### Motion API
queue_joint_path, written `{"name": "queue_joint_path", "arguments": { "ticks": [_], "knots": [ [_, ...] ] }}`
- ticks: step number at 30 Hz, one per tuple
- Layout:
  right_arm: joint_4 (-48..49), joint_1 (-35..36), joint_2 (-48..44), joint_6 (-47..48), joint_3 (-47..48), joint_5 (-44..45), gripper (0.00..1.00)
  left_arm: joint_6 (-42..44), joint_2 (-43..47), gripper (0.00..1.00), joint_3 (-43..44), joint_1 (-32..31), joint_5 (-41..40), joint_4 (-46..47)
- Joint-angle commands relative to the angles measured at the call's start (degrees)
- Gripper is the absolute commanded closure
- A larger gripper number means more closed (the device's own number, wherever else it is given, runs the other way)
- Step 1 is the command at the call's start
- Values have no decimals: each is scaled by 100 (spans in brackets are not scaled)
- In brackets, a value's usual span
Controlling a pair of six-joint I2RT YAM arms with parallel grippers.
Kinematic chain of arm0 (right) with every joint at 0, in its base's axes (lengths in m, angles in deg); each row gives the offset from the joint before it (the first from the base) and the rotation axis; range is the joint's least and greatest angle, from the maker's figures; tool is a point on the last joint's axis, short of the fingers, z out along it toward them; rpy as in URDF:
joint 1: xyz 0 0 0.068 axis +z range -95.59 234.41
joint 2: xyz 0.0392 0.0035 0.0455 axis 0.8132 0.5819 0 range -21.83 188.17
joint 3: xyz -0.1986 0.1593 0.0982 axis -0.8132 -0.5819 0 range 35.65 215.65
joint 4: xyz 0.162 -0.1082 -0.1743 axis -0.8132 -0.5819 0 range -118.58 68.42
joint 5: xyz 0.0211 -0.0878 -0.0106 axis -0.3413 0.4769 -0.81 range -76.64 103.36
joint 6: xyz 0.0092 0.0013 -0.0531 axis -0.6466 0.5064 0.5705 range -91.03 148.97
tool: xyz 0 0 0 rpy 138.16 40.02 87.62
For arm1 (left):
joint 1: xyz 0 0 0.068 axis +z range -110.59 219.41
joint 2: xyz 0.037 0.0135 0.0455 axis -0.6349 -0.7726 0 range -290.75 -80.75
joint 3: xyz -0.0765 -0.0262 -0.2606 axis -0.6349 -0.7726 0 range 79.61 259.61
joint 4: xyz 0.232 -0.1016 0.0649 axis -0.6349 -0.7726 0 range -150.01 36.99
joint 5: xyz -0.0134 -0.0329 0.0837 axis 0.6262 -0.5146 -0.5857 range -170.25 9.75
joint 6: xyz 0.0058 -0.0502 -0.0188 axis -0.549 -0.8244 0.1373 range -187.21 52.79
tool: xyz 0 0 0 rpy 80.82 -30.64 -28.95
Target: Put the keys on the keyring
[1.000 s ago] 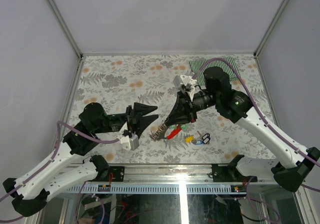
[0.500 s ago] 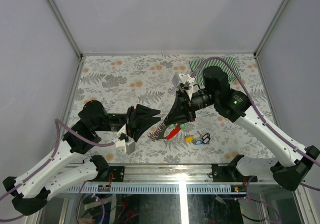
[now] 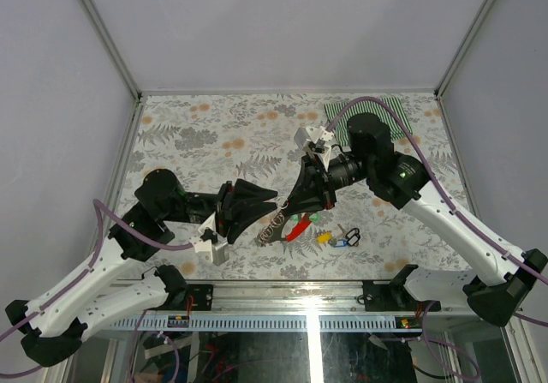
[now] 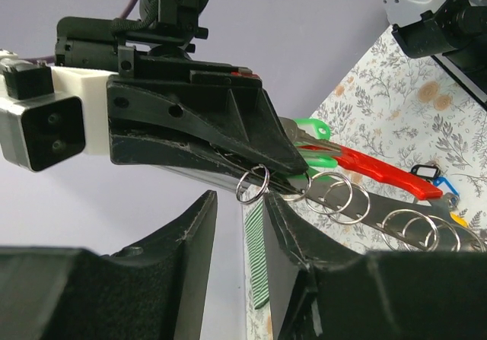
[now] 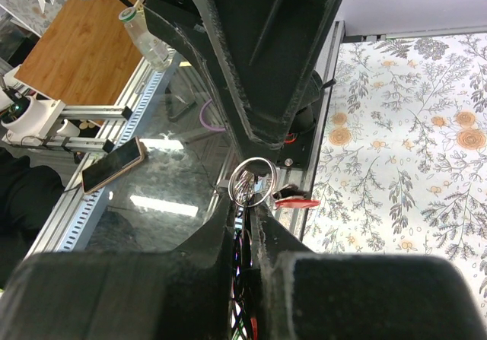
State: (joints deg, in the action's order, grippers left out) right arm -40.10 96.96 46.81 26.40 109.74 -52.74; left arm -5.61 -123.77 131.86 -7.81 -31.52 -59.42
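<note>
Now the left jaws, apart, have neared the keyring [image 4: 373, 169] the right jaws clamp.

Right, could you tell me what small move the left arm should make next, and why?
Probably ease the left gripper forward and close it on the end ring. Its fingers stand apart just short of that ring, which hangs from the keyring pinched in the right gripper.

Keyring with silver chain, green key [image 3: 301, 218] alongside, yellow key [image 3: 324, 237], blue key [image 3: 346, 242] lying nearby
</note>
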Motion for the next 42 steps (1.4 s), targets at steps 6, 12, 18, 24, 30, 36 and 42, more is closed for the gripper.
{"name": "queue_joint_path", "arguments": {
  "ticks": [6,12,18,24,30,36,42],
  "knots": [
    [390,-19,26,-92,160,-47,99,14,-44,68,266,-30,473,274],
    [417,-29,26,-112,178,-109,99,143,-99,71,334,-25,457,-4],
    [465,-21,44,-159,169,-172,99,158,-154,79,386,-28,407,-7],
    [494,-21,53,-192,137,-216,99,205,-220,87,489,-25,398,-61],
    [484,-23,45,-183,133,-228,99,369,-291,93,609,-25,457,-364],
    [483,-23,18,-174,135,-216,98,634,-354,100,824,-25,392,-1026],
    [359,-23,-146,30,153,48,67,280,-427,100,1050,-25,42,-1300]
  ]
}}
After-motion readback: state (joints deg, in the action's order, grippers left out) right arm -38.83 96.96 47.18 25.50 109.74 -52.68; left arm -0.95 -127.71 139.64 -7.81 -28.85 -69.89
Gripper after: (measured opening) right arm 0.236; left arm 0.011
